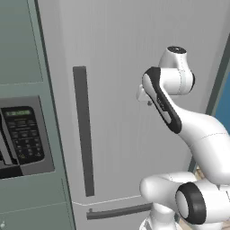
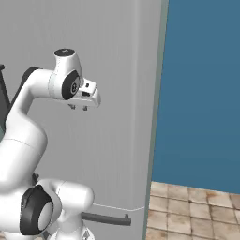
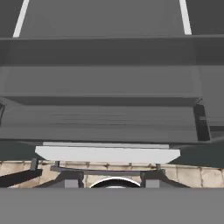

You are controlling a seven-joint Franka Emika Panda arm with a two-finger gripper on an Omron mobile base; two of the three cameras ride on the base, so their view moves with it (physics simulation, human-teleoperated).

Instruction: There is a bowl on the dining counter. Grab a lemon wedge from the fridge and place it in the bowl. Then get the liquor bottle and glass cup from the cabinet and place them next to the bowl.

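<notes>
The fridge [image 1: 126,67] stands right in front of me, light grey and with its doors shut. A long dark bar handle [image 1: 84,130] runs down its door, and the dark microwave panel with keypad [image 1: 22,134] sits in the cabinet left of the fridge. My gripper [image 2: 78,108] hangs close to the door's face, pointing down and open, with nothing between its fingers [image 3: 72,179]. In the left base view the gripper [image 1: 146,101] is to the right of the bar handle. The hand view looks down the grey fridge front [image 3: 105,87]. The bowl, lemon wedge, bottle, cup and dining counter are out of view.
A horizontal dark handle [image 1: 119,211] crosses the fridge's lower drawer near my base. Right of the fridge is a blue wall [image 2: 201,93] above a tan tiled floor [image 2: 197,211].
</notes>
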